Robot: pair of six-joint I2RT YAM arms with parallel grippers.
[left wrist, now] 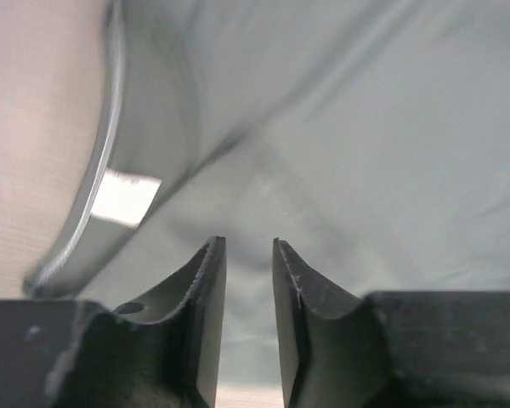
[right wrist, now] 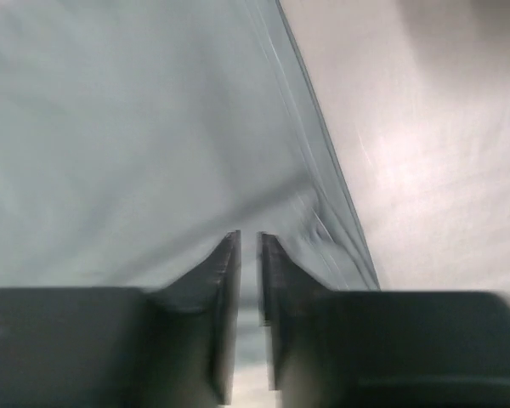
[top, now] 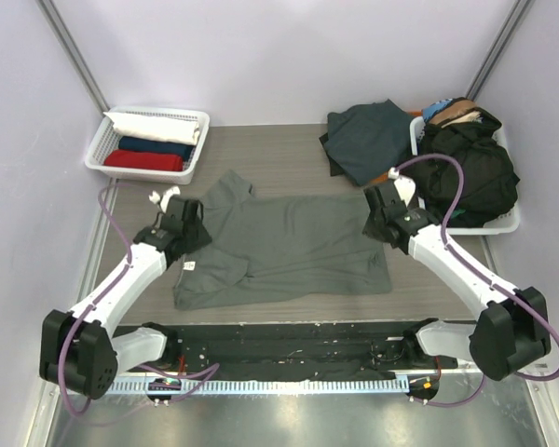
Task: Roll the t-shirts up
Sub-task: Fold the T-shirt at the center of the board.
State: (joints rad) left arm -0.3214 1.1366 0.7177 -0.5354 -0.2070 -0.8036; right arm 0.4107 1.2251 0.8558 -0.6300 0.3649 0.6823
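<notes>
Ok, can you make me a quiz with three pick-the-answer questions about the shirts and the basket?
1. The grey-green t-shirt is:
A. rolled up
B. spread out flat
C. scrunched into a ball

2. The red roll sits:
A. in the left basket
B. on top of the grey-green t-shirt
C. on the floor

3. How many rolls are in that basket?
A. one
B. three
C. six

Answers:
1. B, because it lies open on the table with one sleeve out to the side.
2. A, because it lies inside the white lattice walls, in the row nearest the arms.
3. B, because there is a white roll, a dark blue roll and the red one, side by side.
</notes>
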